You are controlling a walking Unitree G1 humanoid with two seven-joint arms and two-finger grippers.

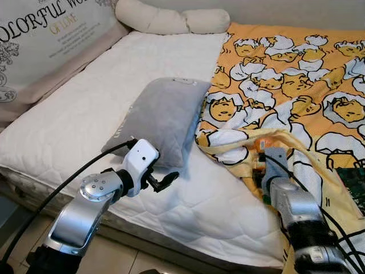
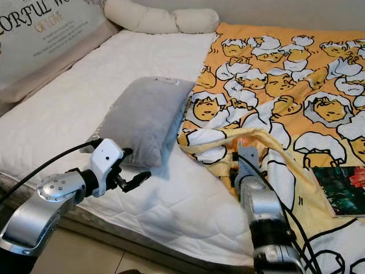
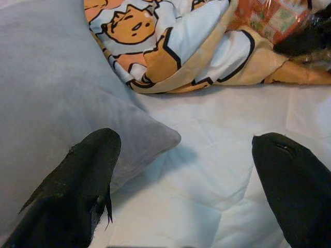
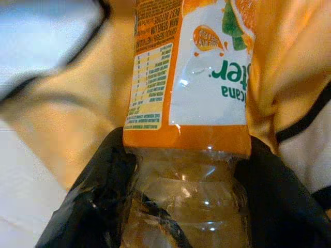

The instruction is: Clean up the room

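Bottle [image 4: 186, 124]: plastic, looks light, slippery, squashy; grab at middle.
R gripper [image 4: 186, 206]: squeezing bottle.
L gripper [image 3: 191, 191]: wide apart, by pillow [image 1: 162, 117].

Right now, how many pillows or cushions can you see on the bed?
3: a grey pillow on the white mattress beside the left gripper, and two cream cushions at the far end. The cartoon blanket may hide others.

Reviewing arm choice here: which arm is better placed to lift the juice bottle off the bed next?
Right. The right gripper is already shut on the bottle at the blanket's folded edge. The left gripper is open over the mattress by the grey pillow, holding nothing.
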